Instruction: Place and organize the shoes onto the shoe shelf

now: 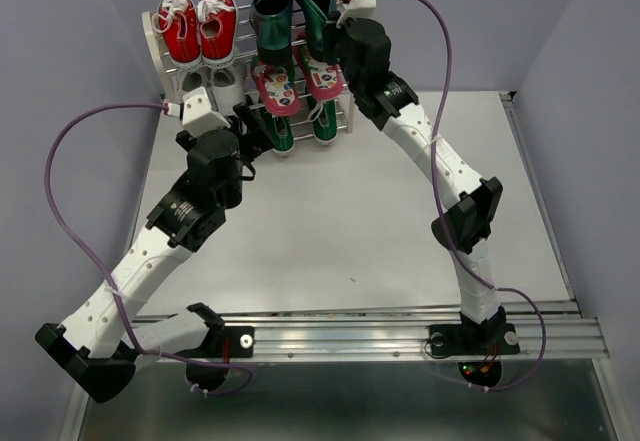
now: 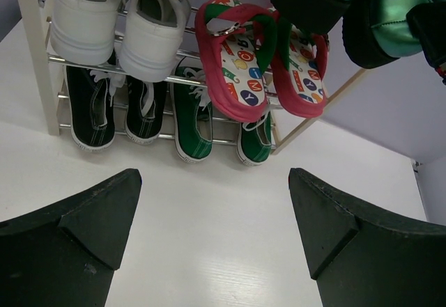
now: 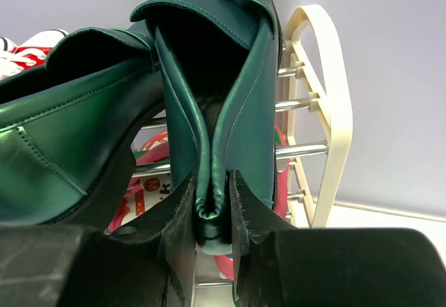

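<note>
As the scene is read from the near edge outward, the left claw (image 2: 212,182) is met first: it is held wide open above the counter (image 2: 223,251), with nothing between its fingers, and is pointed at the foot of the shoe shelf (image 2: 31,42). On the bottom tier the green sneakers (image 2: 191,122) are set heels forward beside a black pair (image 2: 90,108). On the middle tier the flip-flops (image 2: 240,63) are laid side by side next to a white pair (image 2: 118,21). Highest and farthest, at the right end of the top tier, the right claw (image 3: 212,206) is closed on the back rim of a dark green loafer (image 3: 216,49), whose heel collar is seen folded and pinched between the fingers. Whether its sole is borne by the rods cannot be told. The second loafer (image 3: 63,112) is set just beside it on the left, with red sneakers (image 1: 198,23) beyond.

The loafer is judged light and glossy, so a slip is to be expected on its smooth sides. Its upper is shown by the pinch to be soft enough to crease; the sole is probably stiffer. The heel rim is thought the best hold, being a thin edge that can be clamped. A shoe hung from that edge may swing or tilt, so the sole should be settled across the rods before the grip is eased.
</note>
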Available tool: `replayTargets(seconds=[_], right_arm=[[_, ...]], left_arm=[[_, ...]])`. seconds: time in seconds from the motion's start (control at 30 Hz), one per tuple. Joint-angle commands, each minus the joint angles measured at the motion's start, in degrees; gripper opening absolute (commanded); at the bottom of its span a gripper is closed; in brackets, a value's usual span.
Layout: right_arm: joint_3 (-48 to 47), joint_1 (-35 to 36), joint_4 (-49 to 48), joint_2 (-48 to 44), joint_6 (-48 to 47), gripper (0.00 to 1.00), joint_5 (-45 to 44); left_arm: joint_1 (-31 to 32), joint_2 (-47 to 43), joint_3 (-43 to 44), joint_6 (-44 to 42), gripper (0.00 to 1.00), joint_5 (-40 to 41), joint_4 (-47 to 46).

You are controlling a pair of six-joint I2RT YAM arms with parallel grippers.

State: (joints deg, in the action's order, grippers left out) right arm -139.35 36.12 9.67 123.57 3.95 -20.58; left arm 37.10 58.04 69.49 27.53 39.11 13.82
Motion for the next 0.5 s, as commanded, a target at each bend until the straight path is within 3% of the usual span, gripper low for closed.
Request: replayTargets(seconds=[0.0,0.2,0.4,0.47], right_arm=[[-4.0,1.1,-4.0,-3.5,3.6,0.05,3.1],[-3.6,1.6,-9.0,-1.7,3.7,0.44,7.7],[-2.6,1.6,-10.7,-1.2,1.4,0.49,4.1],[-1.5,1.6,-11.2,-1.6,0.6,0.55,3.1]], left_arm=[[0.0,0.8,3.0,-2.0,0.99,1.1,-3.3],[0.0,1.5,3.4,-3.4,0.99,0.7,-5.9],[-0.1,5.3,8.3,-13.4,0.99,-0.1,-13.4],[-0.2,7.4,12.1,-15.5,0.99,-0.5,-16.5]])
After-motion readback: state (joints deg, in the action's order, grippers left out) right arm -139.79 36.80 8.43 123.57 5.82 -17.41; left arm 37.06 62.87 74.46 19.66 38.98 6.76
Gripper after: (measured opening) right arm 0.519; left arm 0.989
